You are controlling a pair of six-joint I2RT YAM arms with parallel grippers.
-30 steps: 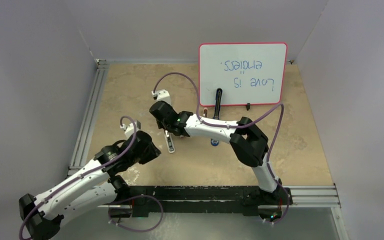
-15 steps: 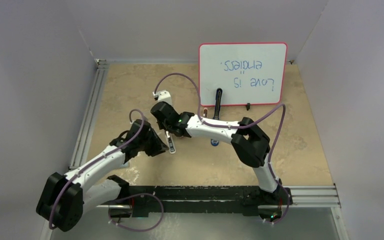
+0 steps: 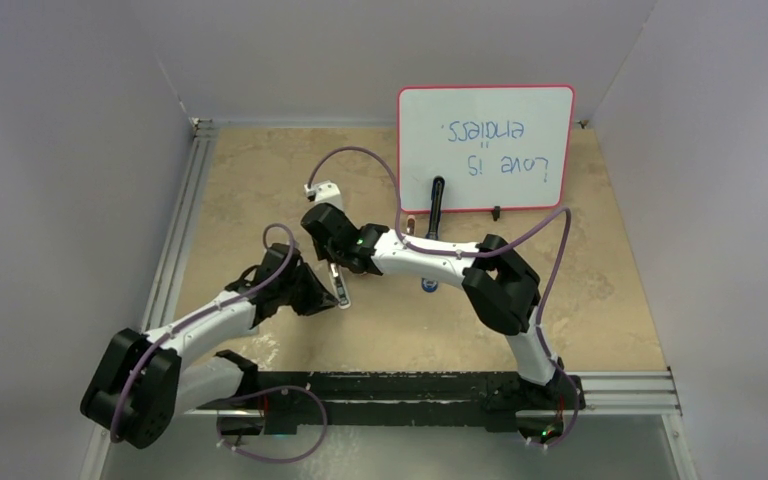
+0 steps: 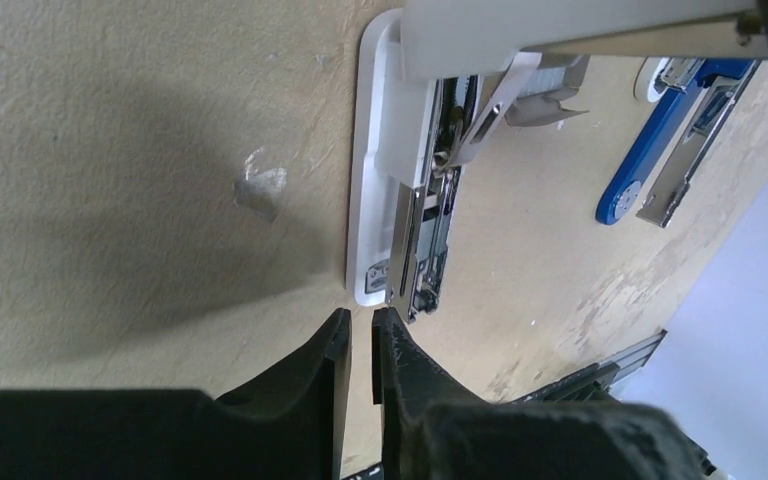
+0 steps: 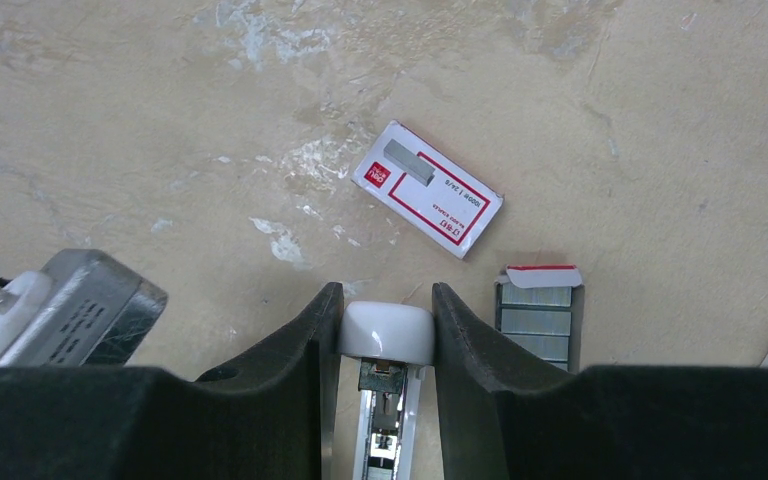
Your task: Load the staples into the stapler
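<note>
A white stapler (image 3: 340, 288) lies open on the table, its metal staple channel (image 4: 430, 215) exposed. My right gripper (image 5: 385, 325) is shut on the rounded end of its white top cover (image 5: 387, 332). My left gripper (image 4: 362, 322) has its jaws almost together with nothing between them, its tips just short of the near end of the white base (image 4: 372, 270). The staples (image 5: 538, 322), grey strips in an opened tray, lie just right of my right gripper's fingers. The blue stapler (image 4: 660, 125) lies apart to the right, also open, and shows in the top view (image 3: 428, 285).
A red-and-white staple box (image 5: 428, 187) lies ahead of my right gripper. My left arm's wrist camera shows at its left. A whiteboard (image 3: 485, 148) with the blue stapler's black top arm over its edge stands at the back. An aluminium rail (image 3: 175, 240) runs along the left edge.
My left arm has stretched forward and right, bringing its gripper to the near end of the white stapler. My right arm has held still on the cover.
</note>
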